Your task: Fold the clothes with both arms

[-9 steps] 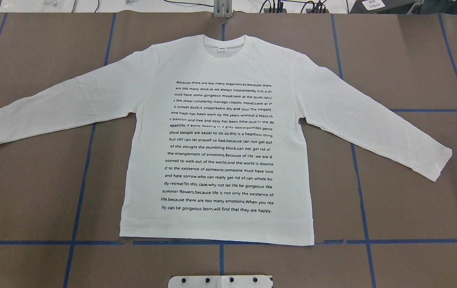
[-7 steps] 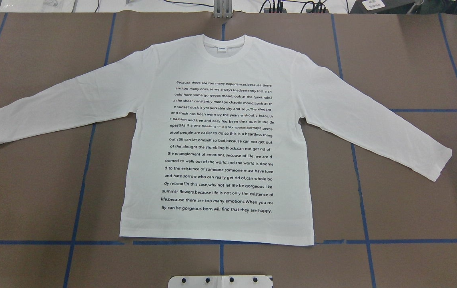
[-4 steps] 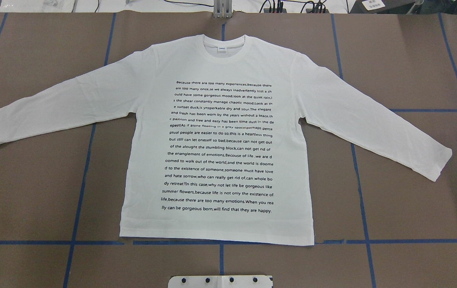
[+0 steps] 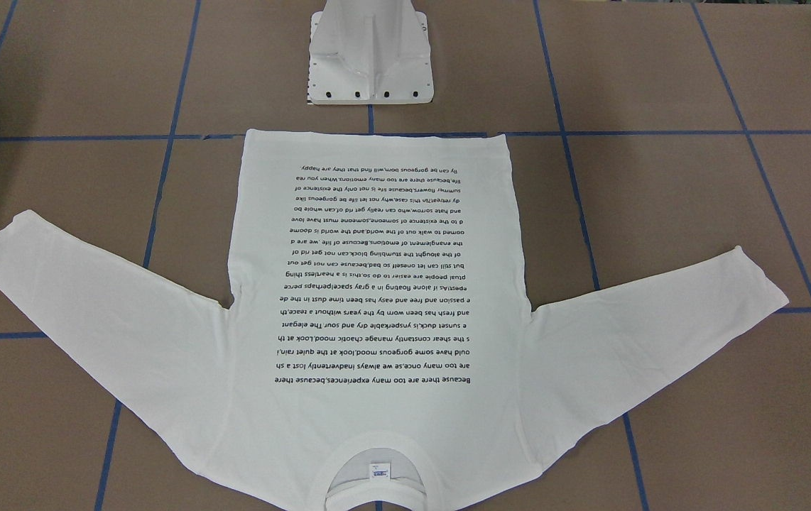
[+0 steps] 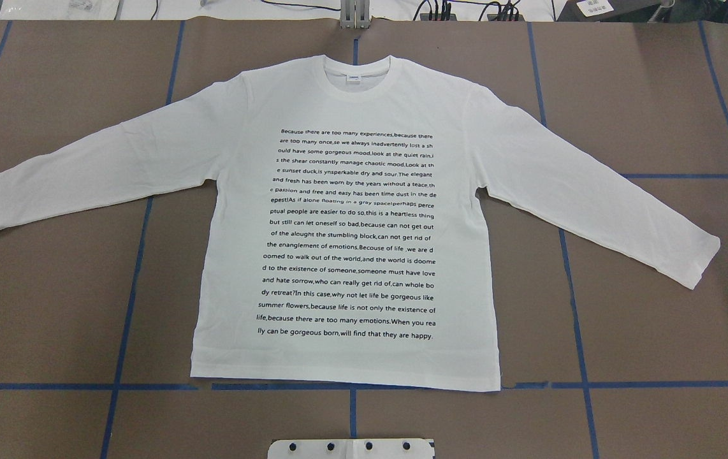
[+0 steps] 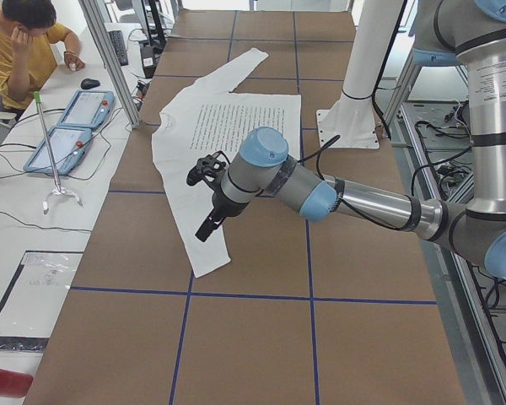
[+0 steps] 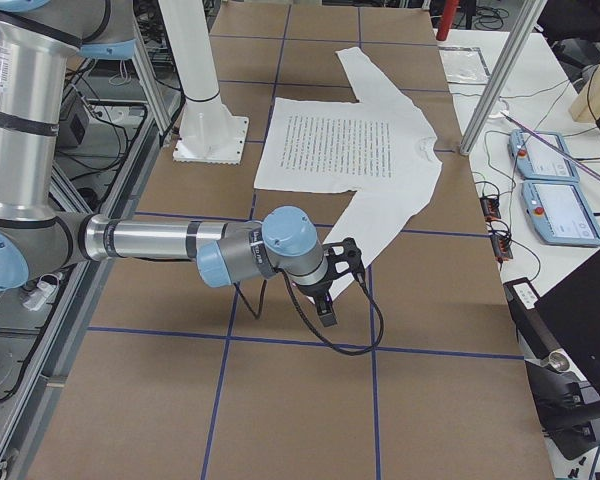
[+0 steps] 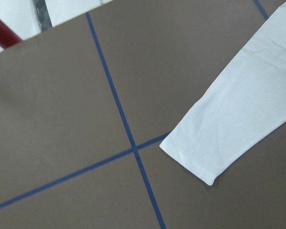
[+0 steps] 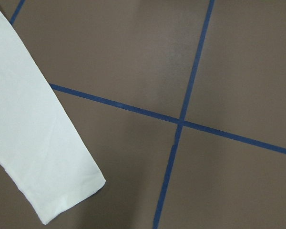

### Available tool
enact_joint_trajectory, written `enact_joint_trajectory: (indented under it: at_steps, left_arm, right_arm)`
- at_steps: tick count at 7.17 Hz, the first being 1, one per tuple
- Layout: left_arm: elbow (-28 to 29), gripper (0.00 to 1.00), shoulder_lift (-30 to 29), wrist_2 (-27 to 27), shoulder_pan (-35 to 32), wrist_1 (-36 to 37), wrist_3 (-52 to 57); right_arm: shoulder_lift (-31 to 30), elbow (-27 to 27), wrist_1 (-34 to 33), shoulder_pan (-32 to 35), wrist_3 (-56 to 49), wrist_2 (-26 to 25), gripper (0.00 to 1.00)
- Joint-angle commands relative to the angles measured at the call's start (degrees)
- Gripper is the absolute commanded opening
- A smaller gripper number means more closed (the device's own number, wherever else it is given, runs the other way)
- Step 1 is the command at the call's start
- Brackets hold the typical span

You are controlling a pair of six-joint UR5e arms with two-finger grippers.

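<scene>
The clothes are one white long-sleeved T-shirt (image 5: pixel 230 255) lying flat with the printed side up, sleeves spread and collar (image 5: pixel 356 76) at the far edge; it also shows from across the table (image 4: pixel 377 426). My left gripper (image 6: pixel 207 228) hovers over the near sleeve, close to its cuff (image 8: pixel 195 157). My right gripper (image 7: pixel 327 310) hangs just past the other sleeve's cuff (image 9: pixel 62 191). Both grippers show only in the side views, so I cannot tell whether either is open or shut. No fingers appear in the wrist views.
The white pedestal base (image 4: pixel 370 64) stands just behind the shirt's hem. Blue tape lines (image 5: pixel 128 287) grid the brown table. Beyond the table's far edge a person (image 6: pixel 25 51) sits at a bench with two pendants (image 6: pixel 67 135); metal posts (image 7: pixel 500 80) rise there.
</scene>
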Motion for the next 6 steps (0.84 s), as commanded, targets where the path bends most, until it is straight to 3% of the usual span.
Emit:
enact_joint_trajectory:
  at_steps: [1, 3, 6]
  left_arm:
    - [1.5, 1.0, 0.1, -0.3, -0.1, -3.9, 0.3]
    - [1.6, 1.0, 0.4, -2.9, -0.1, -4.1, 0.4]
    - [1.7, 1.0, 0.5, -4.3, -0.2, -4.1, 0.4]
  right_arm:
    - [0.4, 0.0, 4.1, -1.4, 8.0, 2.5, 1.0]
    - [-1.3, -0.8, 17.5, -7.9, 29.5, -0.6, 1.0]
    - [-2.4, -4.9, 34.1, -24.5, 50.6, -16.6, 0.99]
